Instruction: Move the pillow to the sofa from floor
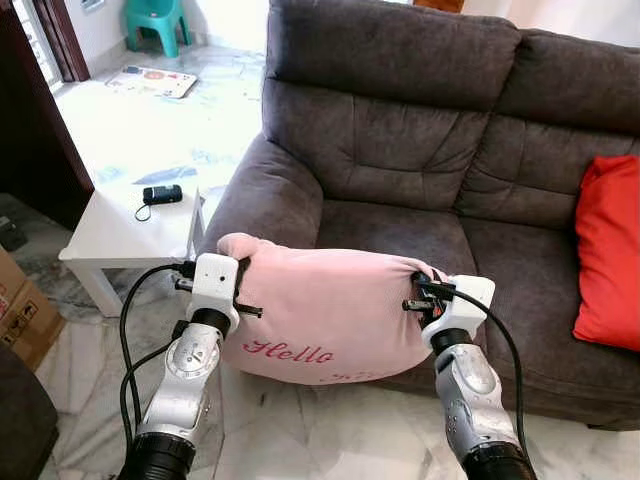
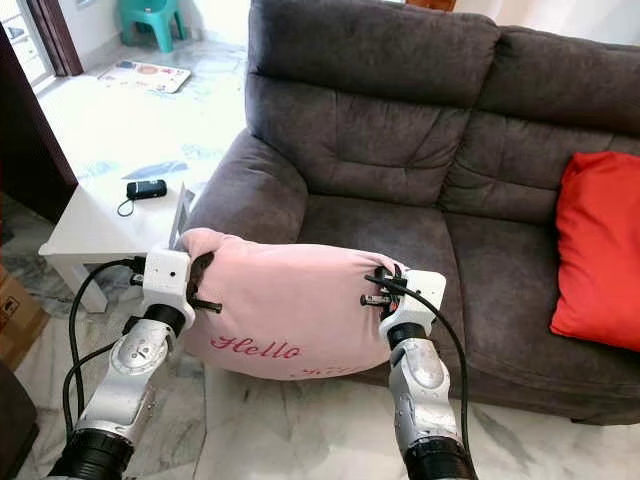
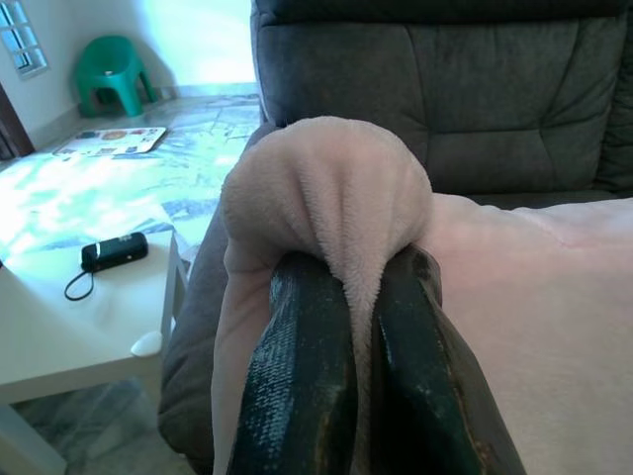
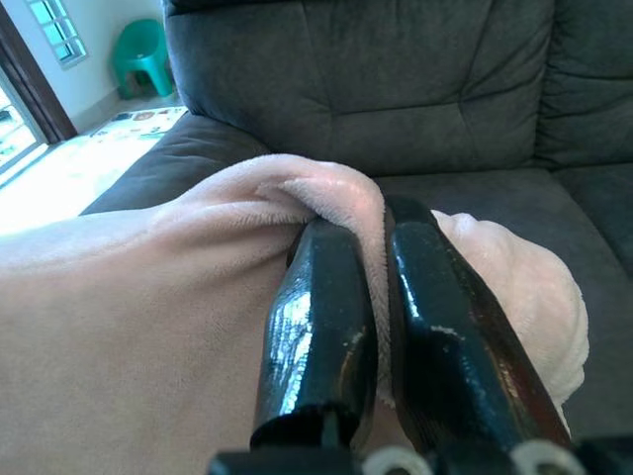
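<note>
From the head views, one plush pink pillow [image 1: 330, 310] with red "Hello" stitching hangs between the two silver arms, in front of the seat edge of the grey fabric sofa [image 1: 400, 150], clear of the marble floor [image 1: 300, 430]. The left tool [image 1: 243, 300] pinches the pillow's left end; the right tool [image 1: 418, 296] pinches its right end. One red cushion [image 1: 608, 250] leans on the sofa's right seat. One white table [image 1: 120, 230] beside the armrest carries a small black device [image 1: 162, 194] with a cord. A green plastic stool [image 1: 157, 20] stands far back.

In the left wrist view, both black fingers [image 3: 297, 376] are clenched on a rounded bunch of fleecy pillow fabric.

In the right wrist view, the glossy black fingers [image 4: 321, 327] squeeze a fold of the same soft fabric, with the sofa seat beyond.
</note>
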Available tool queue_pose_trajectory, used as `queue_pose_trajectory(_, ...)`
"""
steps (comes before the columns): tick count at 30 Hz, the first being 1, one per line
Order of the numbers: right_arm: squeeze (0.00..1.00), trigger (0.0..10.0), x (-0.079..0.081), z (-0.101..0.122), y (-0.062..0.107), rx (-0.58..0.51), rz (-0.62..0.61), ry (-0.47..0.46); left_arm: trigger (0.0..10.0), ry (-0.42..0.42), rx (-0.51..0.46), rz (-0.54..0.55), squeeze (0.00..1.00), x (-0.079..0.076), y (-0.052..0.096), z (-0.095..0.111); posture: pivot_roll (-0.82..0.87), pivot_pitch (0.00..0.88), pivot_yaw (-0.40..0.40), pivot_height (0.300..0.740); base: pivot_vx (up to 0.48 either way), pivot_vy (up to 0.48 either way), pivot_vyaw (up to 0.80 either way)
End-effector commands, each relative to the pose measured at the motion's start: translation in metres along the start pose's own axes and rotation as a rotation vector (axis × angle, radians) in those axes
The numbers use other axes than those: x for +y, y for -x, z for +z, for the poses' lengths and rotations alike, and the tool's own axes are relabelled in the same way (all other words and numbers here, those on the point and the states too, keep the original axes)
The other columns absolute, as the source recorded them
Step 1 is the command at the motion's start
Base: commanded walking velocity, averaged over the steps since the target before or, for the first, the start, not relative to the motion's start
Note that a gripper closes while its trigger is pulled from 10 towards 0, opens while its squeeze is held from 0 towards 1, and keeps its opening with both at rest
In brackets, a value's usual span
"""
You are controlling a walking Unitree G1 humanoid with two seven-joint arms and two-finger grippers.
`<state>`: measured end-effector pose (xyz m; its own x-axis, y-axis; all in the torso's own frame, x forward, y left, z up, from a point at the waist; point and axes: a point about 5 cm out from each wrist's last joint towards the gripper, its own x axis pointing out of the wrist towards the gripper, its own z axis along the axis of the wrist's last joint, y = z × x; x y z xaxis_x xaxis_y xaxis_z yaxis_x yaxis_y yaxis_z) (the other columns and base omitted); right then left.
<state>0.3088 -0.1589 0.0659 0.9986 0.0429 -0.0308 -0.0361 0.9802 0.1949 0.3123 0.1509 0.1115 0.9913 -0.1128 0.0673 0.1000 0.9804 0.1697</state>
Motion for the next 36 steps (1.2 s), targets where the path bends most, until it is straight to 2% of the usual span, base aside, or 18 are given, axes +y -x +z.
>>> queue_pose_trajectory(1, 0.0, 10.0, -0.0066, 0.0195, -0.0034, -0.084, -0.028, 0.01, 10.0, -0.009, -0.039, 0.001, 0.0, 0.0017, 0.0011, 0.008, 0.13, 0.0, -0.109, 0.74, 0.0, 0.0, -0.69)
queue_pose_trajectory(4, 0.0, 10.0, -0.0064, 0.0195, -0.0035, -0.084, -0.029, 0.008, 10.0, -0.011, -0.038, 0.004, 0.0, 0.0024, 0.0011, 0.008, 0.13, 0.0, -0.109, 0.74, 0.0, 0.0, -0.69)
queue_pose_trajectory(7, 0.0, 10.0, -0.0059, 0.0193, -0.0038, -0.082, -0.028, 0.007, 10.0, -0.022, -0.038, 0.009, 0.0, 0.0031, 0.0008, 0.0083, 0.13, 0.0, -0.11, 0.74, 0.0, -0.48, -0.69)
queue_pose_trajectory(14, 0.0, 10.0, -0.0064, 0.0201, -0.0041, -0.082, -0.029, 0.008, 10.0, -0.023, -0.041, 0.01, 0.0, 0.0033, -0.0007, 0.0094, 0.13, 0.0, -0.111, 0.74, 0.0, 0.0, -0.69)
queue_pose_trajectory(16, 0.0, 10.0, -0.0074, 0.0199, -0.0037, -0.081, -0.03, 0.009, 10.0, -0.052, -0.038, 0.007, 0.0, 0.0019, -0.0007, 0.0083, 0.12, 0.0, -0.109, 0.74, 0.0, -0.24, -0.68)
queue_pose_trajectory(20, 0.0, 10.0, -0.0087, 0.0211, -0.0038, -0.084, -0.035, 0.011, 10.0, -0.026, -0.036, 0.003, 0.0, 0.0001, -0.0024, 0.0085, 0.12, 0.0, -0.106, 0.74, 0.0, -0.405, -0.69)
queue_pose_trajectory(25, 0.0, 10.0, -0.0086, 0.0213, -0.0038, -0.084, -0.035, 0.012, 10.0, -0.034, -0.043, 0.004, 0.0, 0.001, -0.0035, 0.01, 0.12, 0.0, -0.109, 0.74, 0.0, 0.0, -0.69)
queue_pose_trajectory(30, 0.0, 10.0, -0.0084, 0.0211, -0.0037, -0.083, -0.033, 0.011, 10.0, -0.064, -0.045, 0.004, 0.0, 0.0004, -0.0024, 0.0099, 0.12, 0.0, -0.111, 0.74, 0.0, -0.192, -0.68)
queue_pose_trajectory(33, 0.0, 10.0, -0.0077, 0.0212, -0.0038, -0.083, -0.03, 0.012, 10.0, -0.043, -0.05, 0.012, 0.0, 0.0006, -0.002, 0.0103, 0.12, 0.0, -0.112, 0.74, 0.0, -0.48, -0.68)
queue_pose_trajectory(36, 0.0, 10.0, -0.0073, 0.0209, -0.0038, -0.082, -0.028, 0.012, 10.0, -0.035, -0.053, 0.013, 0.0, 0.0014, -0.0022, 0.0111, 0.12, 0.0, -0.113, 0.74, 0.0, 0.0, -0.68)
